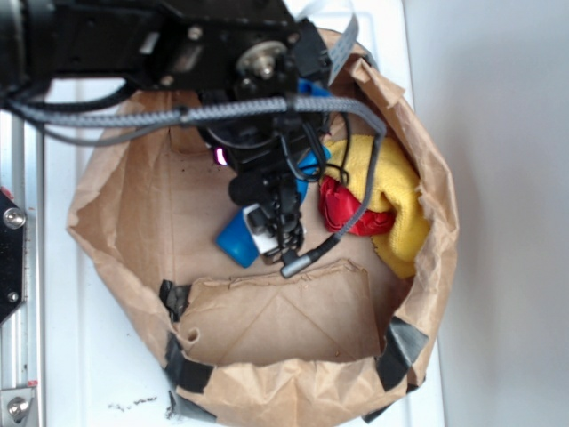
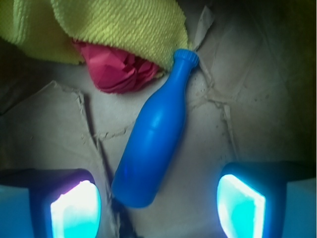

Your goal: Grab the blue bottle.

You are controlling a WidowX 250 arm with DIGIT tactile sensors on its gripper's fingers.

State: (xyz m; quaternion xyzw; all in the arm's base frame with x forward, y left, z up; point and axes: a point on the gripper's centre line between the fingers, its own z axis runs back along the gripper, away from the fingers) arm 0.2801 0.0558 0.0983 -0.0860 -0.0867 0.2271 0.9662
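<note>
White bench (image 1: 498, 178) carries a shallow brown paper bag (image 1: 267, 374) with rolled-down, torn walls. On its floor the blue bottle (image 2: 156, 134) lies on its side, its cap just beside a yellow cloth (image 2: 114, 22) that drapes over a red crumpled item (image 2: 119, 72). From the upper left the black arm (image 1: 133, 44) reaches across the bag rim and points down into it. Its end effector (image 2: 158, 206) hovers over the bottle's base end, fingers (image 2: 77, 210) spread wide to either side, gripping nothing. Exterior view shows only the bottle's base below the wrist and its neck beside the arm.
</note>
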